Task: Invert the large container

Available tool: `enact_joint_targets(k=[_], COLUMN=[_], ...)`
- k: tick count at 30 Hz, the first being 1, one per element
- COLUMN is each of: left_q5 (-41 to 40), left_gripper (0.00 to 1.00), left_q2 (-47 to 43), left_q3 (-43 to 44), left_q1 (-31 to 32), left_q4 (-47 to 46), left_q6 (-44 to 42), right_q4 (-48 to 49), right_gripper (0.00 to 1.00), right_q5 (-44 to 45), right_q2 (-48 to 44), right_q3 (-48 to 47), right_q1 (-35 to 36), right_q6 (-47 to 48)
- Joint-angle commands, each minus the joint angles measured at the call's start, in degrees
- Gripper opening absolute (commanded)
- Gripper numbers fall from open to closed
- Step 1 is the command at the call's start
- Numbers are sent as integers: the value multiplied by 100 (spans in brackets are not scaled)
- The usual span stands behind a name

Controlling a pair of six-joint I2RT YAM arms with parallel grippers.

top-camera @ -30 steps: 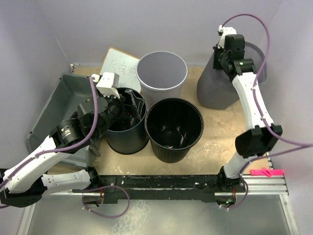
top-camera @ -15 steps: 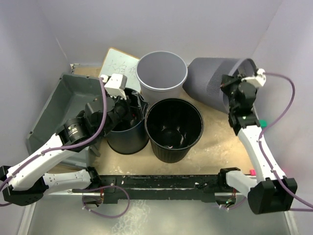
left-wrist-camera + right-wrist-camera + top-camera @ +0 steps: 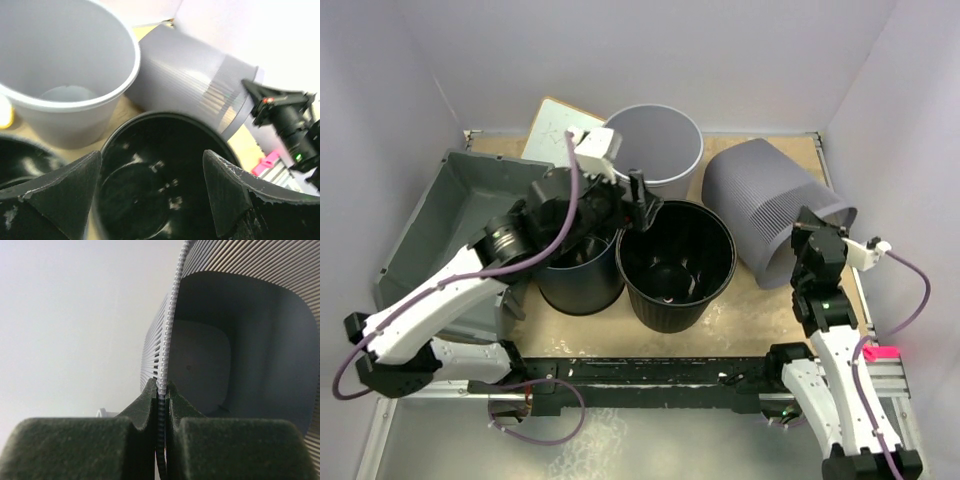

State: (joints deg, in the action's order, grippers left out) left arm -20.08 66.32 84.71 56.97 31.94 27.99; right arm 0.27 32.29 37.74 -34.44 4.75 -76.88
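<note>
From above, the large container (image 3: 445, 200) lies at the right of the surface (image 3: 760, 300), tipped on its side with its open side facing the front right. It looks to me as if it has not been turned over. The left arm (image 3: 440, 295) reaches past a grey tub, over a dark bucket (image 3: 582, 285), and its jaws stand wide apart above the black bucket (image 3: 675, 262), holding nothing. The right arm (image 3: 835, 370) has its jaws closed on the rim of this container, a ribbed bin (image 3: 760, 200), which lies tipped over at the right. A pale grey bucket (image 3: 650, 140) and a white board (image 3: 555, 125) stand at the back, and a pink piece (image 3: 878, 352) sits on the rail near the right base.

The left wrist view shows the two dark fingers (image 3: 55, 192) spread over the black bucket's mouth, with the pale bucket and the ribbed bin beyond. The large container is in this view.

The right wrist view shows the fingers (image 3: 75, 445) pinched on the ribbed bin's thin edge (image 3: 172, 315), with the hollow inside on the right and bare pale wall on the left.

I'd judge the step in hand to be turning the large container over with the right arm. The right arm already has hold of the large container's rim. The crowded buckets and close walls leave little space to swing it.
</note>
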Motion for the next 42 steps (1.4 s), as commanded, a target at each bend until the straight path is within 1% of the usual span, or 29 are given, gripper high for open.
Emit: enact_joint_targets(k=[1,5,8,9,14,15,17,19,20,22,24,27,30,33,34,35,36,38,39,42], left_q5=[674,1151,1505,1621,1639,1623,1604,1558,1500,1440,1416,1444,1572,1796,1849,1877,1898,1857,1811,1602], left_gripper=[79,79,79,79,79,79,79,79,79,79,79,79,79,79,79,79,79,79,79,79], left_q2=[855,1766,2260,2342,2231,2181,2045,1878,1804,1750,1911,2514,2964,3327,3417,3489,3554,3772,3977,4874], left_q3=[989,1797,2241,2285,2161,2121,1993,1808,1711,1618,1795,2554,3031,3335,3389,3428,3465,3661,3923,5169], left_q1=[-11,-11,2,18,137,151,163,165,165,161,165,165,164,178,180,190,191,189,187,192], left_q4=[-607,-771,-765,-749,-410,-342,-258,-296,-363,-518,-497,-210,-191,-238,-253,-277,-314,-353,-295,209], left_q6=[14,2,-40,-85,-397,-435,-499,-530,-533,-544,-566,-565,-466,-364,-344,-339,-334,-362,-413,-593], right_q4=[-1609,-2229,-2451,-2482,-2687,-2779,-3021,-3210,-3282,-3270,-3049,-2538,-2220,-2121,-2062,-1980,-1870,-1658,-1546,-1140], right_gripper=[0,9,20,25,64,69,76,77,76,69,53,33,24,21,16,10,1,0,0,0], right_q5=[207,-28,54,61,65,78,120,165,179,162,71,-205,-548,-779,-833,-860,-888,-915,-915,-847], right_q2=[-443,-741,-1033,-1131,-1476,-1510,-1587,-1717,-1816,-2065,-2375,-2599,-2467,-2214,-2154,-2120,-2109,-2117,-2139,-2354], right_q3=[190,368,424,417,52,-18,-157,-211,-196,-80,112,350,427,420,431,453,506,668,763,1181], right_q1=[17,10,17,17,17,15,16,17,17,8,17,17,17,17,17,17,15,10,16,17], right_q6=[-747,-872,-716,-583,604,793,1027,1125,1102,1047,1020,1084,1104,949,895,802,715,473,366,-102])
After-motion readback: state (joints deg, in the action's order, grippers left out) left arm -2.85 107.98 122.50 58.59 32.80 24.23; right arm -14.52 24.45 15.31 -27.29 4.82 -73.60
